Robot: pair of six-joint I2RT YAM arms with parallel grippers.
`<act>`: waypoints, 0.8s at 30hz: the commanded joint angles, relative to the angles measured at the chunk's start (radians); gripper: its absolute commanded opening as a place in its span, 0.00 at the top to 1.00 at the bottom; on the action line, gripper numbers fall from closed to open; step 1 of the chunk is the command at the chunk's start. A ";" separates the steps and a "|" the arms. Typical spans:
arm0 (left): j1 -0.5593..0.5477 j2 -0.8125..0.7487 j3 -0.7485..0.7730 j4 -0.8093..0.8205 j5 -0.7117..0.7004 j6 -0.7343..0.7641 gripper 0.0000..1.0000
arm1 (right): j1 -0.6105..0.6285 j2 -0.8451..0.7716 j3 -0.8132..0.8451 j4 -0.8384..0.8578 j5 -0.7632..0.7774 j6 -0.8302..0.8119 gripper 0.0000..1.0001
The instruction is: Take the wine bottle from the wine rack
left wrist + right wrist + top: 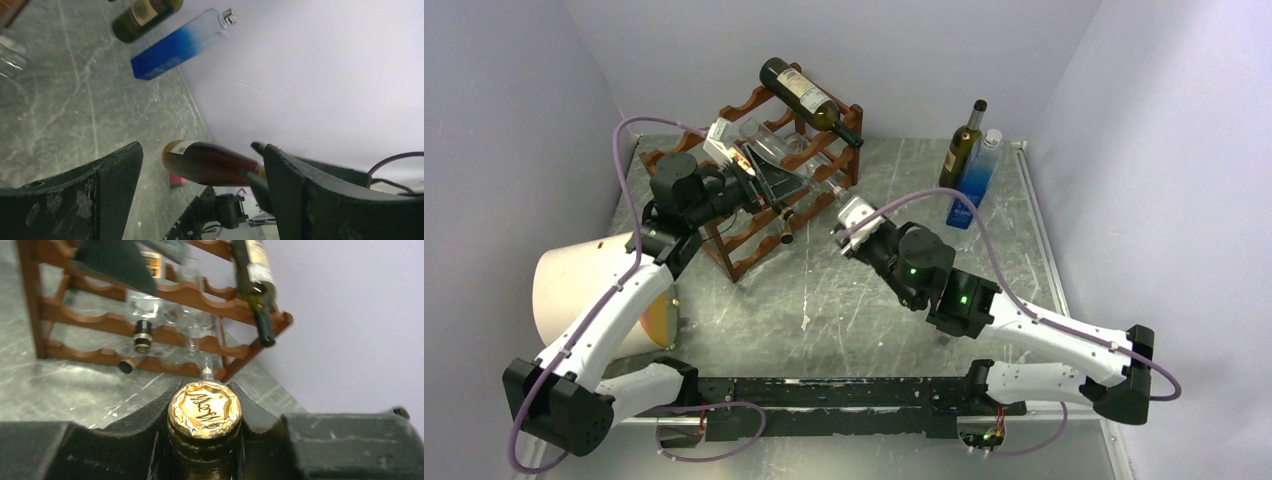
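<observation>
Top view, bench (864, 300): grey, marble-veined slab between pale walls.
Top view, wine rack (749, 225): reddish-brown wood with scalloped rails on square posts, standing far left and skewed to the bench edges.
Top view, dark bottle (804, 93): glossy with a cream label, lying across the rack's top tier, neck pointing right.
Top view, olive bottle (962, 145) and blue bottle (977, 182): upright, just beside each other at the far right.
Top view, cream cone (589, 290): matte, lying on its side at the near left.
Top view, left end effector (769, 178): at the rack's near-right face.
Top view, right end effector (839, 205): just right of the rack.
Left wrist, left end effector (201, 150): released, with its worn black fingers (115, 175) spread wide.
Left wrist, wine bottle (205, 164): smooth brown glass, upright in the gap beyond the fingers and tapering rightward. Its contact with either finger cannot be judged.
Left wrist, background: the blue bottle (175, 45) is square, fading from blue to clear.
Right wrist, right end effector (204, 390): clenched on the wine bottle's neck, its notched black pads hugging the neck just under the embossed gold foil cap.
Right wrist, rack (165, 292): just beyond the cap, holding clear glass bottles (145, 310).
Wine bottle's place: at the rack's near-right side. Whether it rests on a rail cannot be told.
</observation>
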 commanded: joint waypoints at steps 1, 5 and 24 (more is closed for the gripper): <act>0.001 -0.053 0.101 -0.099 -0.103 0.190 0.07 | -0.125 -0.072 0.021 0.218 0.100 0.041 1.00; 0.002 -0.087 0.165 -0.202 -0.169 0.335 0.07 | -0.303 -0.072 -0.020 0.212 0.107 0.209 1.00; 0.001 -0.308 0.092 -0.230 -0.373 0.784 0.07 | -0.851 0.019 -0.041 0.262 0.071 0.483 1.00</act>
